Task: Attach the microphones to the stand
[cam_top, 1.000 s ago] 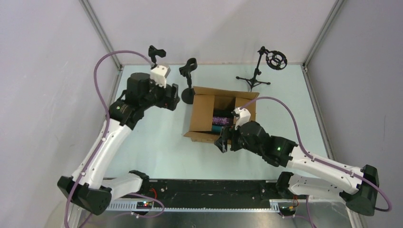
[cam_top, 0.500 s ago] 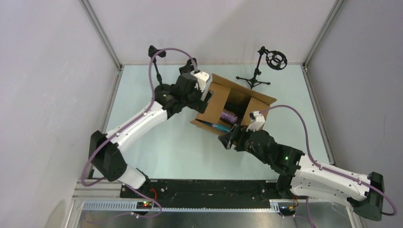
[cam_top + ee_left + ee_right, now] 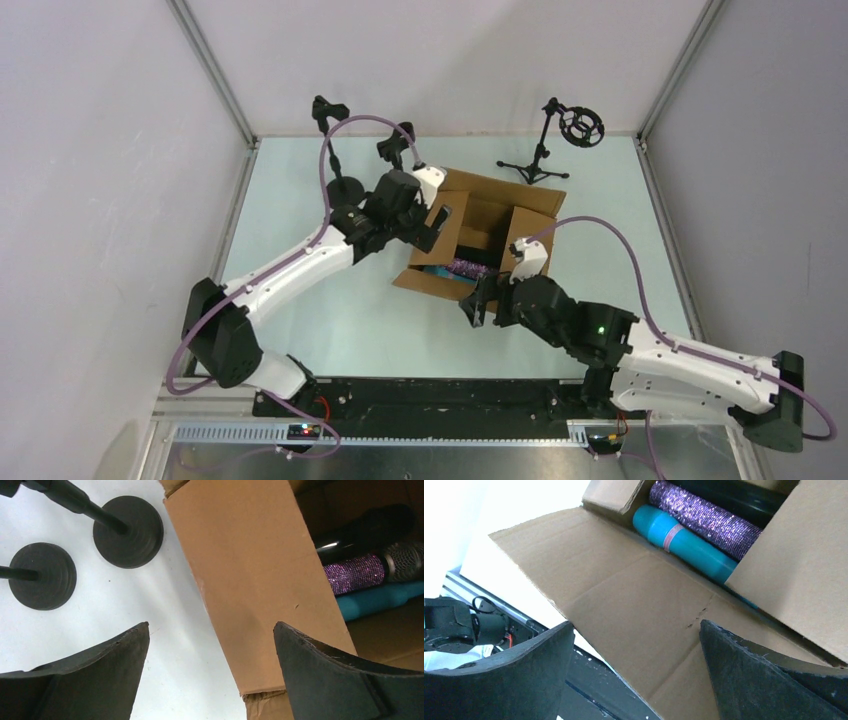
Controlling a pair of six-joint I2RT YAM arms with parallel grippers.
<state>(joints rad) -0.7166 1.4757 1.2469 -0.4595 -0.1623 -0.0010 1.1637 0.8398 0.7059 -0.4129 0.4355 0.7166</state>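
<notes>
An open cardboard box (image 3: 500,222) holds the three microphones lying side by side: purple glitter (image 3: 355,572) with a silver mesh head (image 3: 406,559), black (image 3: 367,526) and light blue (image 3: 380,600). The purple (image 3: 706,517), blue (image 3: 684,545) and black (image 3: 744,497) ones also show in the right wrist view. My left gripper (image 3: 432,228) is open, its jaws above the box's left flap (image 3: 250,580). My right gripper (image 3: 480,302) is open over the near flap (image 3: 624,605). Two black round-base stands (image 3: 345,185) (image 3: 398,150) stand left of the box.
A black tripod stand with a ring shock mount (image 3: 560,135) stands at the back right. The round stand bases (image 3: 128,530) (image 3: 42,575) sit close to the box's left side. Metal frame posts and walls enclose the table; the front rail (image 3: 489,622) lies just below the near flap.
My left arm swung from the stands to the box's left flap. The box turned and tilted half a second ago and now sits flatter, shifted slightly left. My right gripper stayed at the near flap.
</notes>
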